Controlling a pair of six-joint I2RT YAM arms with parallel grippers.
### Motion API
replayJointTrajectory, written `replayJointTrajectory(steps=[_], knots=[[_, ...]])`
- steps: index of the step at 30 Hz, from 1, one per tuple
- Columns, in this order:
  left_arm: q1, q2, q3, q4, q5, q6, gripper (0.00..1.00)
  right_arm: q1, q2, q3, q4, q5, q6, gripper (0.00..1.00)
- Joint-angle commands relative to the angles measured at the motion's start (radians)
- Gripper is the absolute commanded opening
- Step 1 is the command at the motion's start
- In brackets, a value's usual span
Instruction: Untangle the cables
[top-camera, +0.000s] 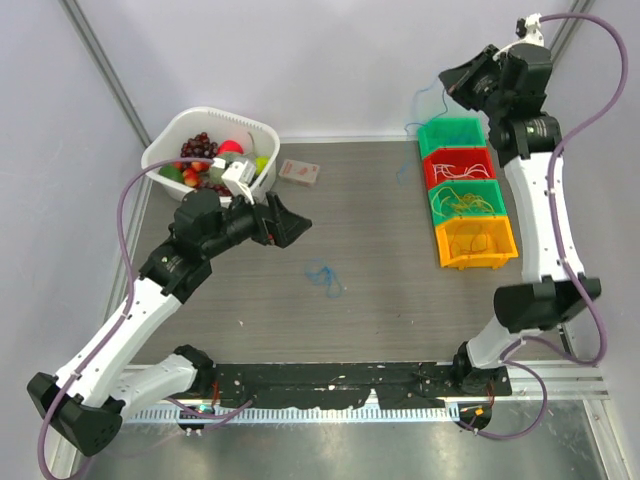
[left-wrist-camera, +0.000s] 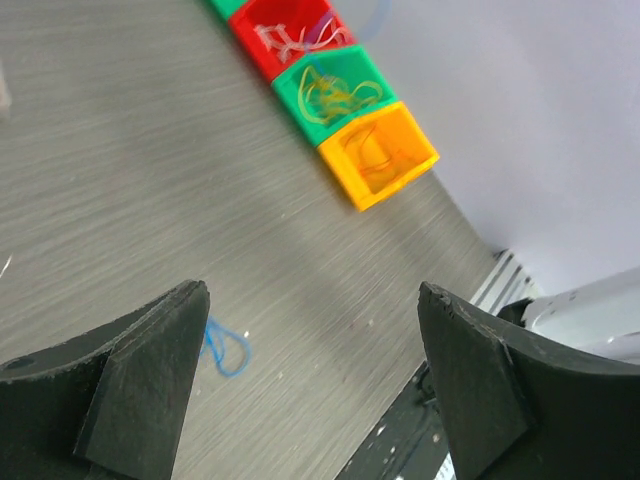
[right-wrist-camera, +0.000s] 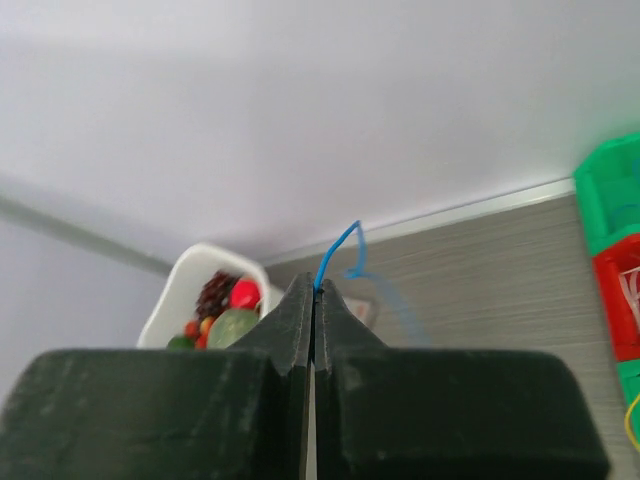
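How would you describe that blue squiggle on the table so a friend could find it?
On the grey table, between the white basket at back left and the coloured bins on the right, a loose blue cable lies near the middle. It alone lies in the open; the other blue cable is pinched in the right end effector.

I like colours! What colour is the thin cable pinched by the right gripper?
The cable is blue, clearest in the right wrist view.

Grey bench (top-camera: 370, 330), sparsely laid
We see a white basket (top-camera: 215, 111), a small packet (top-camera: 299, 172), four bins (top-camera: 463, 183) in a row, and one loose blue cable (top-camera: 324, 275).
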Motion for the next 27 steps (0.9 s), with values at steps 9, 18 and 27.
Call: replayJointTrajectory(steps=[9, 18, 27], knots=[[0.004, 0.033, 0.081, -0.312, -0.057, 0.345, 0.90, -0.181, 0.410, 0.269, 0.229, 0.229, -0.028, 0.01], [-0.019, 0.031, 0.074, -0.353, -0.158, 0.471, 0.96, -0.204, 0.613, 0.349, 0.340, 0.344, -0.074, 0.01], [-0.019, 0.045, 0.061, -0.350, -0.183, 0.505, 0.97, -0.209, 0.769, 0.386, 0.352, 0.381, -0.085, 0.01]])
